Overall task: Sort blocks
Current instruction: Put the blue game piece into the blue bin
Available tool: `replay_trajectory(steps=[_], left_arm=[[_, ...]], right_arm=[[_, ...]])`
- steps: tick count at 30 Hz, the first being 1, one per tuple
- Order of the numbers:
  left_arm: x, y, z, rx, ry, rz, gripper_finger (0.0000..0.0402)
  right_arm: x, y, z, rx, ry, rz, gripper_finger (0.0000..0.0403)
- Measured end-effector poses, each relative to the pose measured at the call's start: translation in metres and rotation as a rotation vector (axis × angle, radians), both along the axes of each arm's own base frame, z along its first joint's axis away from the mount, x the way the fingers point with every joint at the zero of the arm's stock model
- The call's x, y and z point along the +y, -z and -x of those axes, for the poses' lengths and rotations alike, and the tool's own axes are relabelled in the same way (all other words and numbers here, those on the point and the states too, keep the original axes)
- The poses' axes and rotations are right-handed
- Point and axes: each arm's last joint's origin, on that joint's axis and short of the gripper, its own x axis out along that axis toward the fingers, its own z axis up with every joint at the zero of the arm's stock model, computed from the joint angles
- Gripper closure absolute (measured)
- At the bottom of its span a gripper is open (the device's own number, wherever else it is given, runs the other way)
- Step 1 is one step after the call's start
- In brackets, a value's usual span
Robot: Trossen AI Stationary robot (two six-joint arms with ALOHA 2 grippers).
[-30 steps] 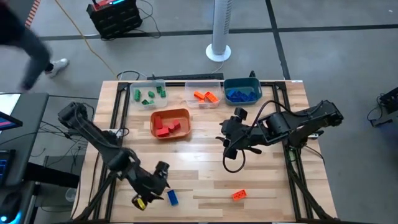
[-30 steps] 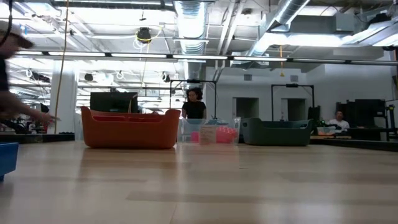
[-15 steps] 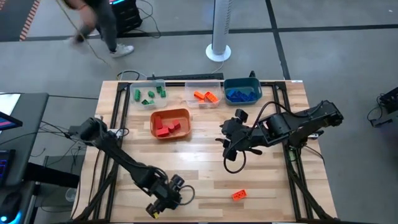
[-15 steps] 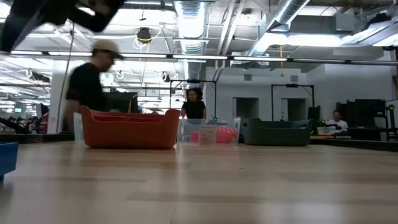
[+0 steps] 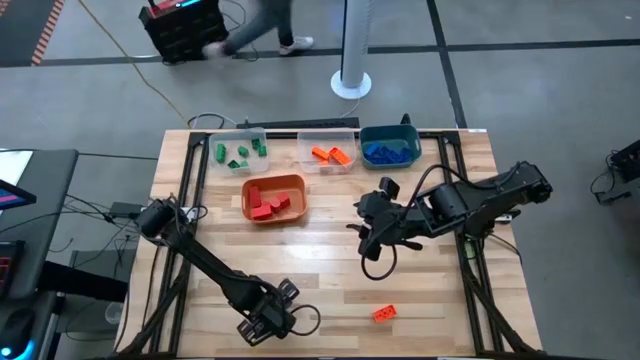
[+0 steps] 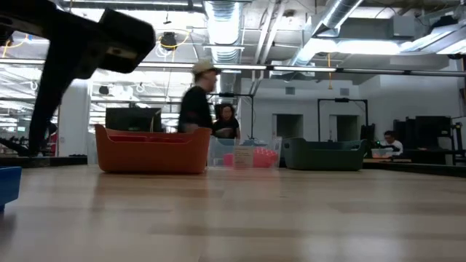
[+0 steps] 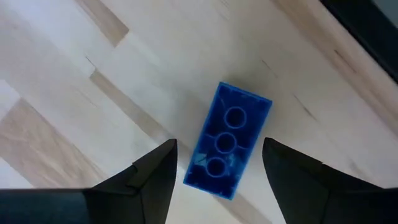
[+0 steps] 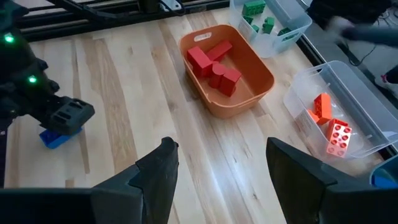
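A blue block [image 7: 227, 142] lies underside up on the wooden table near its near edge. My left gripper [image 7: 219, 149] points down over it, open, one finger on each long side with a gap showing. In the high view my left gripper [image 5: 268, 318] hides the block. The right wrist view shows the block [image 8: 55, 138] under the left gripper [image 8: 65, 115]. An orange block [image 5: 384, 313] lies flat on the table to the right. My right gripper [image 5: 372, 235] hangs open above the table's middle right, with nothing between its fingers [image 8: 158, 171].
Along the far edge stand a clear bin with green blocks [image 5: 240, 152], a clear bin with orange blocks [image 5: 330, 155] and a teal bin with blue blocks [image 5: 390, 148]. An orange bin with red blocks [image 5: 273, 198] sits nearer. A person [image 6: 196, 102] walks beyond the table.
My left gripper has sunk and gone toward the table's right along the near edge, rolling as it went, and now stands over the blue block, which lay beside it before. The block has kept its place. A person has walked rightward behind the table.
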Motion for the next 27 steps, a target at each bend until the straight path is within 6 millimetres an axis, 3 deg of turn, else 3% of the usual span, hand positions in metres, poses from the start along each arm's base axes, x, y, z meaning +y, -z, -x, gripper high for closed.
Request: replay_trajectory(steps=[11, 19, 27], left_arm=[[0.005, 0.014, 0.005, 0.003, 0.162, -0.045, 0.0171], [0.013, 0.022, 0.006, 0.023, 0.138, -0.056, 0.0172], [0.011, 0.022, 0.004, 0.031, 0.120, 0.014, 0.0236]], right_arm=[[0.004, 0.000, 0.001, -0.006, 0.001, -0.008, 0.0154], [0.004, 0.000, 0.001, -0.006, 0.004, -0.004, 0.0154], [0.004, 0.000, 0.001, -0.006, 0.004, 0.002, 0.0154]])
